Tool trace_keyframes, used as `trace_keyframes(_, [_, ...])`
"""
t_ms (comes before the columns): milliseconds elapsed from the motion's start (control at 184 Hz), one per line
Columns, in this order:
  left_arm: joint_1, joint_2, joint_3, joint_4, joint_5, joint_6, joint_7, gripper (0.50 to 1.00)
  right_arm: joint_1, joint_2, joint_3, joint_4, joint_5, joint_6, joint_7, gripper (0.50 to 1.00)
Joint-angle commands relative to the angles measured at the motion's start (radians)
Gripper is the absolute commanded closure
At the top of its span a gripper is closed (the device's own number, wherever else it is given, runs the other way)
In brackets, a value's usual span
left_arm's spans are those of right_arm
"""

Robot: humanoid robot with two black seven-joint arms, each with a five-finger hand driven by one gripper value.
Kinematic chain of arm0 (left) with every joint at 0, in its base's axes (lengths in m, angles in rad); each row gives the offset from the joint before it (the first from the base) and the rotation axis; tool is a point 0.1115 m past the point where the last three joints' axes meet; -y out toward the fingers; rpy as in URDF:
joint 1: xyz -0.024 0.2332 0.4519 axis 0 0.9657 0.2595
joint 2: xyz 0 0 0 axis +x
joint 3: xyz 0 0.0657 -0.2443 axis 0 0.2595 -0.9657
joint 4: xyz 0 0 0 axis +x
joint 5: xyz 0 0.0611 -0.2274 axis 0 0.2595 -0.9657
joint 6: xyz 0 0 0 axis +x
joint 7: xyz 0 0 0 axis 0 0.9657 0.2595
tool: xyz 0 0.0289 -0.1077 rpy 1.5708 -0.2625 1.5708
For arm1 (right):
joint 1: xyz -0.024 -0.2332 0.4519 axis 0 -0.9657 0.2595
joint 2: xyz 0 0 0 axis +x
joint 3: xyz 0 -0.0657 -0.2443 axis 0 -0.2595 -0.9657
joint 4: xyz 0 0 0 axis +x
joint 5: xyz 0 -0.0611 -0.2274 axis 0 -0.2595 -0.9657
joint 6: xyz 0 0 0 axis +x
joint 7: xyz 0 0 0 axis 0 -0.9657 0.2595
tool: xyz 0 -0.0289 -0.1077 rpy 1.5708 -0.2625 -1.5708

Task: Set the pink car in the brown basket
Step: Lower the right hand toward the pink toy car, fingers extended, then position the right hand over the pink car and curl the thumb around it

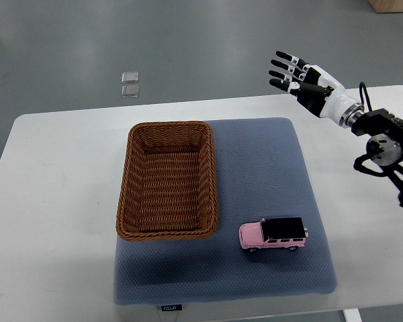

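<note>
The right robot hand (301,79), fingers spread and empty, hovers well apart from the pink car (273,234); it should probably grip the car's sides before lifting toward the brown basket (166,180).

Views: one only, a top view, with no second picture to overlap.
Position: above the robot's own side of the white table (60,201), fairly high up.
Direction: steeply downward and away from the robot, toward grey floor (188,40) beyond the table's far edge.
Coverage: most of the tabletop; the blue-grey mat (269,174) fits whole, the table's near edge is cropped.
</note>
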Motion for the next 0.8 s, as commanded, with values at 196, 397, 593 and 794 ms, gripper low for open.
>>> trace_keyframes(196, [-0.001, 0.0, 0.003, -0.004, 0.0, -0.001, 0.0, 0.5, 0.181, -0.493, -0.374, 0.596, -0.289, 0.162, -0.077, 0.593])
trace_keyframes(397, [-0.001, 0.0, 0.003, -0.004, 0.0, -0.001, 0.002, 0.5, 0.163, -0.576, -0.442, 0.742, -0.321, 0.14, -0.086, 0.593])
trace_keyframes(593, [-0.001, 0.0, 0.001, 0.0, 0.0, -0.001, 0.002, 0.5, 0.068, -0.577, -0.442, 0.771, -0.345, 0.103, -0.086, 0.593])
trace_keyframes(794, [-0.001, 0.0, 0.003, 0.002, 0.0, -0.001, 0.005, 0.5, -0.013, -0.551, -0.44, 0.767, -0.398, 0.019, -0.085, 0.593])
